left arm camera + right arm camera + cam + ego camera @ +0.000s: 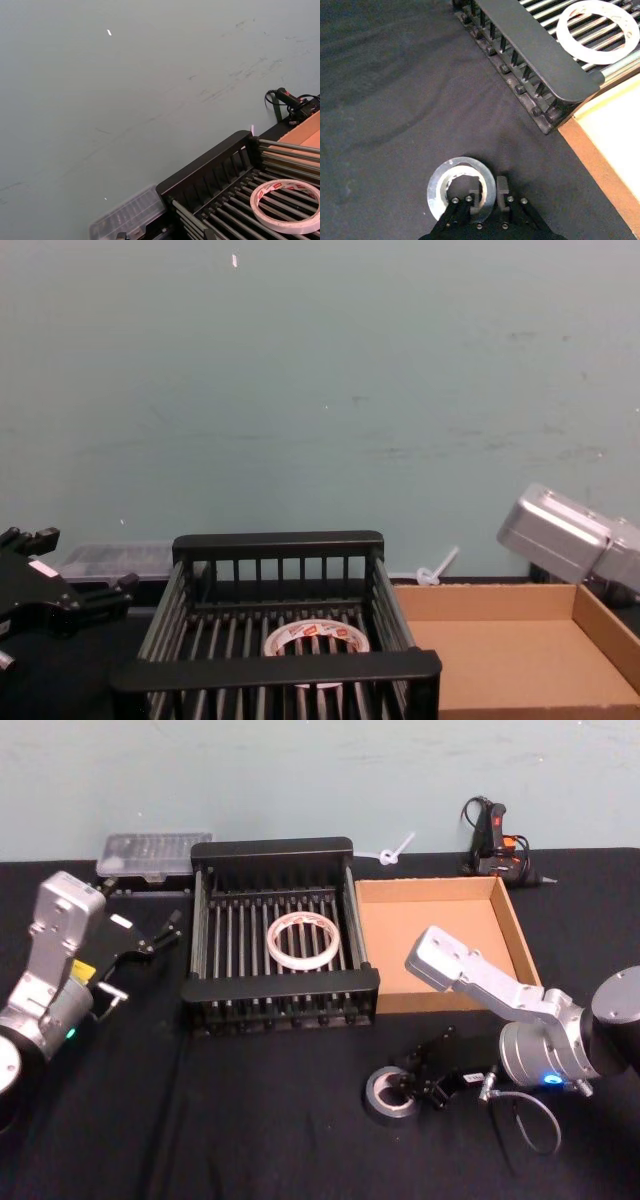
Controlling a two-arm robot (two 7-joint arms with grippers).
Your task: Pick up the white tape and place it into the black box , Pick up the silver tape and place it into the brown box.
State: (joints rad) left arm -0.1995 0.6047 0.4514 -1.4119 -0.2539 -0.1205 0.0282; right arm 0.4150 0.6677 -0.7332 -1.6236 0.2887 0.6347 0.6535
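Observation:
The white tape (272, 942) (257, 205) (564, 31) (318, 632) lies flat on the barred bottom of the black box (270, 848) (275, 668). To its right stands the brown box (520, 935) (490, 660) with nothing in it. On the black cloth in front of the two boxes rests the silver tape (380, 1098) (437, 187). My right gripper (415, 1082) (489, 192) is down on it, one finger in the core hole and one outside, shut on the roll's wall. Left of the black box, my left gripper (168, 927) (85, 560) hangs open and holds nothing.
A clear plastic case (155, 852) (127, 217) lies behind the black box at the back left. A glue gun (495, 835) with its cord stands behind the brown box, with a white cable tie (395, 850) beside it. A loose cable (530, 1115) trails by my right wrist.

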